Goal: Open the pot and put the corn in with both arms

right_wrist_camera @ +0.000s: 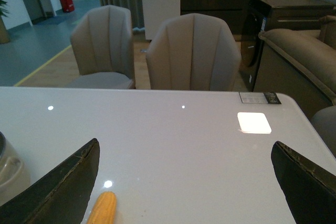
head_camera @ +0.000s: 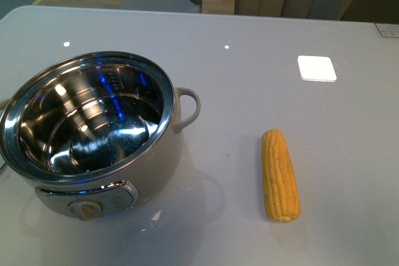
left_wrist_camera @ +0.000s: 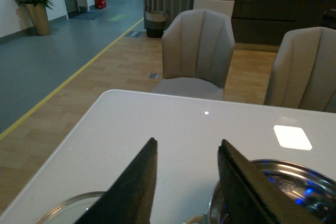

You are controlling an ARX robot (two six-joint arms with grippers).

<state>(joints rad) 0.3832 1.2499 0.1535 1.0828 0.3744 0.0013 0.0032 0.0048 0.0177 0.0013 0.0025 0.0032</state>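
Sitting on glossy grey table (head_camera: 262, 48): lidless pot (head_camera: 159, 154), corn (head_camera: 279, 175); chairs (right_wrist_camera: 193, 51) beyond.

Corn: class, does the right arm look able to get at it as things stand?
Probably yes. The corn lies alone on the table, apart from the pot, nothing over it; the right gripper is open, the cob's end showing between its fingers.

Grey table (head_camera: 262, 91) — open pot (head_camera: 159, 157) at left, corn (head_camera: 280, 175) well apart at right
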